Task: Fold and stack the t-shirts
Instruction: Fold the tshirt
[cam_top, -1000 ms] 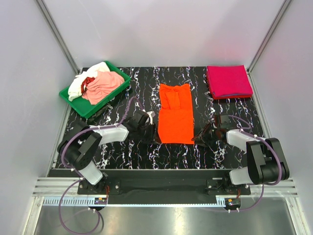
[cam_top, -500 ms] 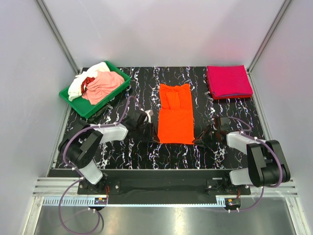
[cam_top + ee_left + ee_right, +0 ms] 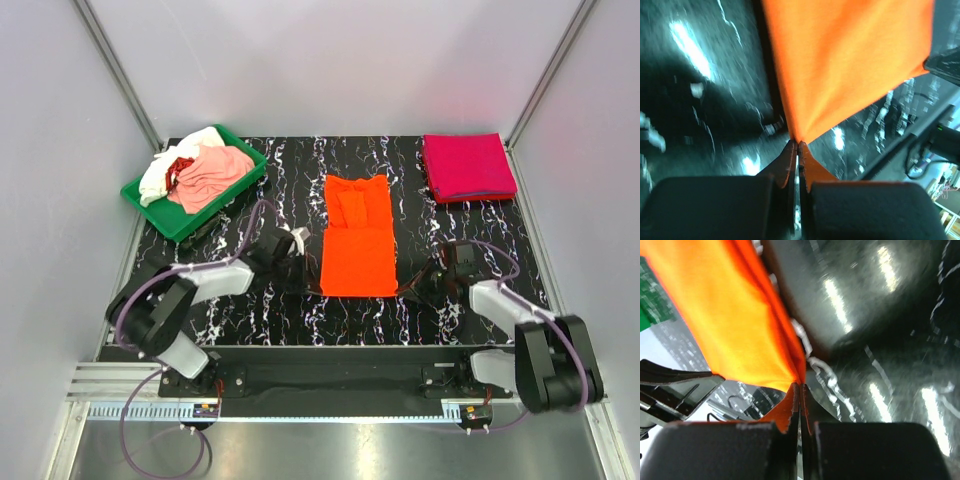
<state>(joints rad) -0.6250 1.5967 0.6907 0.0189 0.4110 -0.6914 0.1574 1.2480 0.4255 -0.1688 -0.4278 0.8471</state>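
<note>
An orange t-shirt point(image 3: 357, 240) lies lengthwise at the middle of the black marbled table, partly folded into a narrow strip. My left gripper point(image 3: 317, 288) is shut on its near left corner. In the left wrist view the cloth point(image 3: 850, 60) runs out from the pinched tips of that gripper point(image 3: 797, 143). My right gripper point(image 3: 401, 290) is shut on the near right corner, and the right wrist view shows orange cloth point(image 3: 735, 325) caught in its tips point(image 3: 801, 385). A folded magenta t-shirt point(image 3: 468, 166) rests at the far right corner.
A green tray point(image 3: 137, 194) stands at the far left. It holds a loose heap of pale pink point(image 3: 212, 170), white point(image 3: 158, 178) and red point(image 3: 182, 164) t-shirts. The right arm's dark parts point(image 3: 945, 62) show at the right edge of the left wrist view. Grey walls close in the table.
Both grippers went from partly open to shut on the orange t-shirt's near corners. Both grippers stayed at about the same spots, and the shirt's near hem is pulled straighter.
</note>
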